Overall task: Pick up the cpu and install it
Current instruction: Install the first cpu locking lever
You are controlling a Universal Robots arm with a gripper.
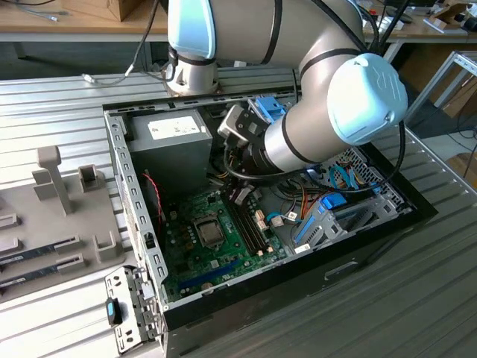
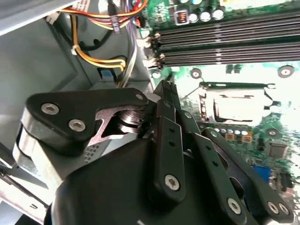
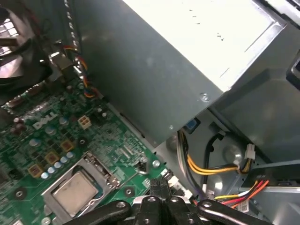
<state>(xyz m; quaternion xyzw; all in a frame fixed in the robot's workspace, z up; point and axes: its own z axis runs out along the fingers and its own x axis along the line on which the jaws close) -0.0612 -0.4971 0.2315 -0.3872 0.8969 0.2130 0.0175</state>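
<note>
Case [image 1: 417,212] is laid on its side with the panel off, so the board [image 1: 186,239] is reached from above; arm [image 1: 328,112] is angled down into the opening between the power supply [image 1: 175,138] and the drive bay [image 1: 328,216]. Cpu [image 3: 75,192] is seen seated flat in the socket [image 1: 209,233], its silvery lid framed by the metal bracket; in the second wrist view the same cpu [image 2: 236,107] is washed out by glare. Gripper [image 2: 161,105] is held just off the socket's edge, near the memory slots [image 2: 225,42], fingers drawn narrow with nothing seen between them. Gripper tips [image 3: 161,187] are apart from the chip, not touching. Placement is judged done, since the chip lies level in its seat. Yellow wiring [image 3: 211,168] is bundled beside the supply, off the board
</note>
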